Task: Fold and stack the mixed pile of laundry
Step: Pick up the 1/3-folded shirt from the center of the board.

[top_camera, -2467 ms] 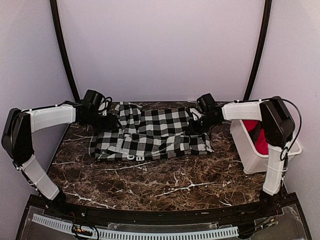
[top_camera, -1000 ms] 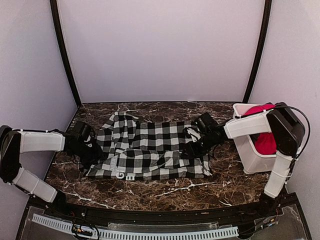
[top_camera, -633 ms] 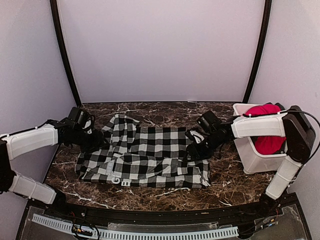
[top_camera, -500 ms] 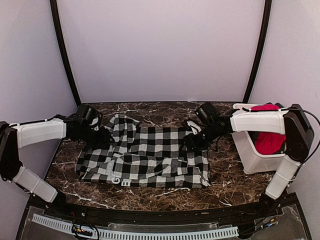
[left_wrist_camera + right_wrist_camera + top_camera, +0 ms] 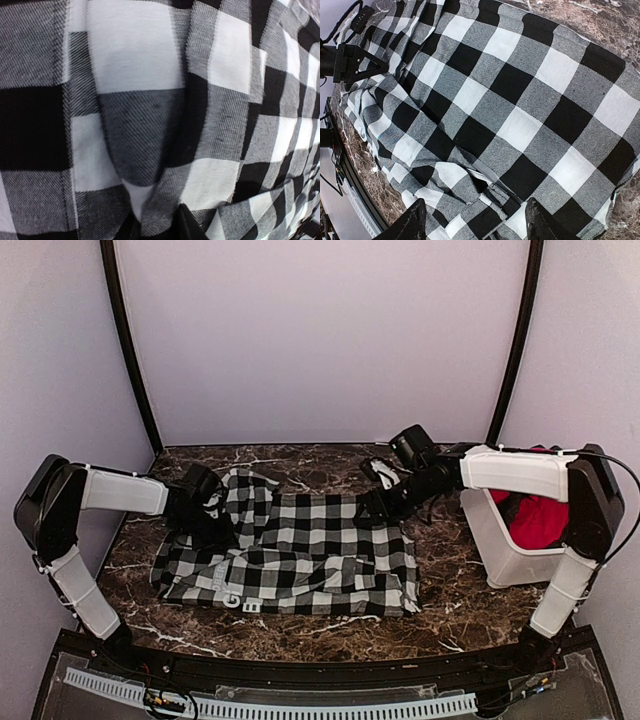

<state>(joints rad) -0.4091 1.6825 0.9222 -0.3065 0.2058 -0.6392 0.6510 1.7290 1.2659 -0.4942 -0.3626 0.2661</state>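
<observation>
The black-and-white checked garment (image 5: 300, 555) lies spread flat on the marble table, with white lettering (image 5: 235, 600) near its front left hem. My left gripper (image 5: 213, 515) sits low on the garment's upper left part. In the left wrist view a raised fold of checked cloth (image 5: 150, 150) is pinched between the jaws of my left gripper (image 5: 159, 227). My right gripper (image 5: 375, 508) hovers open over the garment's upper right corner. Checked cloth (image 5: 520, 100) lies under its spread fingers (image 5: 415, 222). The red garment (image 5: 535, 520) is bunched inside the bin.
A white plastic bin (image 5: 505, 565) stands at the table's right edge, under my right arm's elbow. Bare marble (image 5: 300, 630) runs along the front. A curved white backdrop and two black poles (image 5: 125, 340) close off the back.
My left gripper moved right from the garment's left edge onto its upper left part and closed on a fold. My right gripper shifted slightly back along the right side, jaws open.
</observation>
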